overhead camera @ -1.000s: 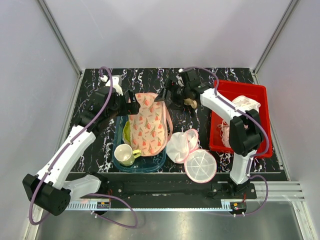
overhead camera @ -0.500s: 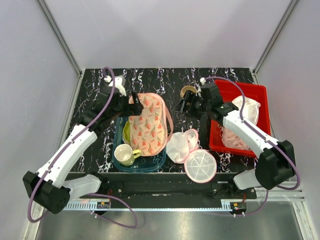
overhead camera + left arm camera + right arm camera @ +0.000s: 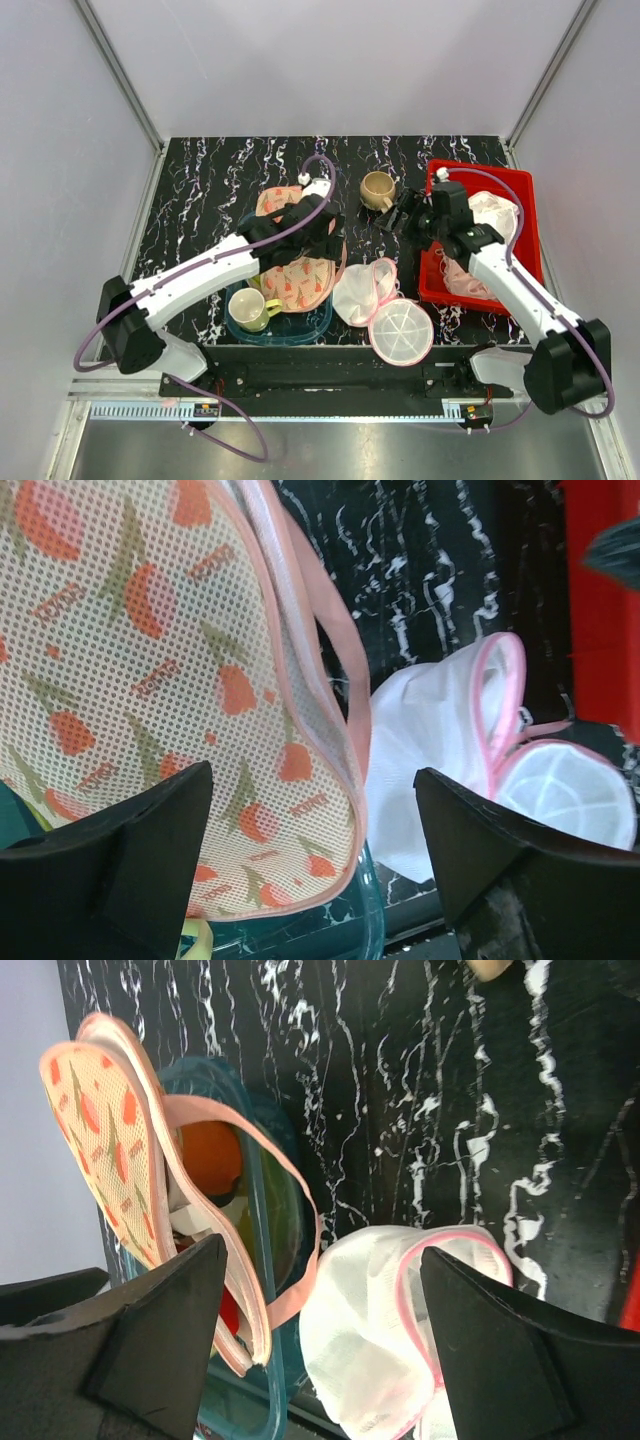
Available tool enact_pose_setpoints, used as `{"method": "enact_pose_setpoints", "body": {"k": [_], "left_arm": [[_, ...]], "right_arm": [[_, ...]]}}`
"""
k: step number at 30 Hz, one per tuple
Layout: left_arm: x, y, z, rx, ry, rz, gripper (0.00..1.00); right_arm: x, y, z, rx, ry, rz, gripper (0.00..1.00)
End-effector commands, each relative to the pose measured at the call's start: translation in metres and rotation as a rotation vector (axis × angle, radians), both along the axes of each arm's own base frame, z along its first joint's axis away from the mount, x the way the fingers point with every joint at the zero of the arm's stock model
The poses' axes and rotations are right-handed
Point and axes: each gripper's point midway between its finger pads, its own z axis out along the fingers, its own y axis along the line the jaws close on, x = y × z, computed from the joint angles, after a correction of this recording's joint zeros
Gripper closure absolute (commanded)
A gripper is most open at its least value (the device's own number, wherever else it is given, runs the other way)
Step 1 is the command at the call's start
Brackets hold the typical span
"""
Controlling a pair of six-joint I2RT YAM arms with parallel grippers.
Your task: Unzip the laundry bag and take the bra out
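Left gripper (image 3: 312,780): jaws wide apart, empty, over the laundry bag (image 3: 150,660).
Right gripper (image 3: 322,1250): likewise spread and empty, above the table (image 3: 400,1060) beside the bag.
Bag: lies across a teal tray (image 3: 300,328).
Bra: not seen, presumably inside.
Handling: find the zip pull along the bag's edge, then pin the fabric with the other gripper before pulling.

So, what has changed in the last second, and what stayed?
The left gripper swung from the left edge of the laundry bag across to its right side and is open above it. The right gripper, also open, drew back from the bag's far end toward the red bin, uncovering the brown cup. Nothing was visibly taken hold of. The bag, the yellow mug and the white mesh pouch stayed put.
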Motion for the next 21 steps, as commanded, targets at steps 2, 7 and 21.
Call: {"method": "enact_pose_setpoints", "body": {"k": [2, 7, 21], "left_arm": [[0.015, 0.003, -0.001, 0.067, -0.043, 0.097, 0.18], [0.026, 0.0, -0.004, 0.129, -0.071, 0.126, 0.3], [0.04, 0.01, 0.012, 0.115, -0.103, 0.124, 1.0]], "right_arm": [[-0.009, -0.023, 0.012, -0.014, -0.047, -0.071, 0.12], [-0.013, -0.019, 0.007, 0.001, -0.026, -0.046, 0.12], [-0.003, 0.06, -0.018, 0.17, 0.053, 0.253, 0.13]]}}
